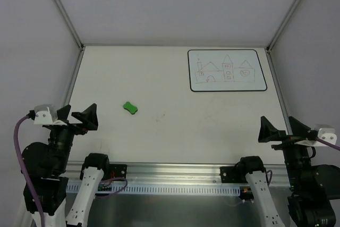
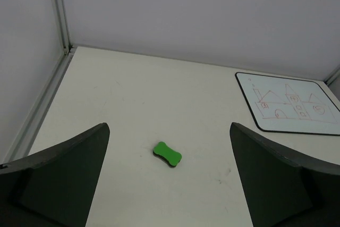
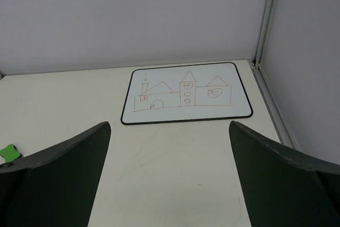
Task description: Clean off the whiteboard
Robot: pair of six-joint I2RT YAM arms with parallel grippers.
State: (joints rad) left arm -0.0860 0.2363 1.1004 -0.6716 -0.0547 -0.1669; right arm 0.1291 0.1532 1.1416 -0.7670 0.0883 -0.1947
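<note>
The whiteboard (image 1: pixel 227 70) lies flat at the table's far right, white with a black border and a thin red drawing of houses; it also shows as the whiteboard (image 3: pixel 187 93) and the whiteboard (image 2: pixel 292 103). A small green eraser (image 1: pixel 130 108) lies left of centre, seen too as the eraser (image 2: pixel 167 154) and at the edge as the eraser (image 3: pixel 9 152). My left gripper (image 1: pixel 78 114) hangs open at the near left, empty, short of the eraser. My right gripper (image 1: pixel 280 131) is open and empty at the near right, well short of the board.
Grey walls with metal corner posts (image 1: pixel 62 9) enclose the table on three sides. A metal rail (image 1: pixel 175 176) runs along the near edge between the arm bases. Faint scuff marks (image 3: pixel 138 158) streak the tabletop in front of the board.
</note>
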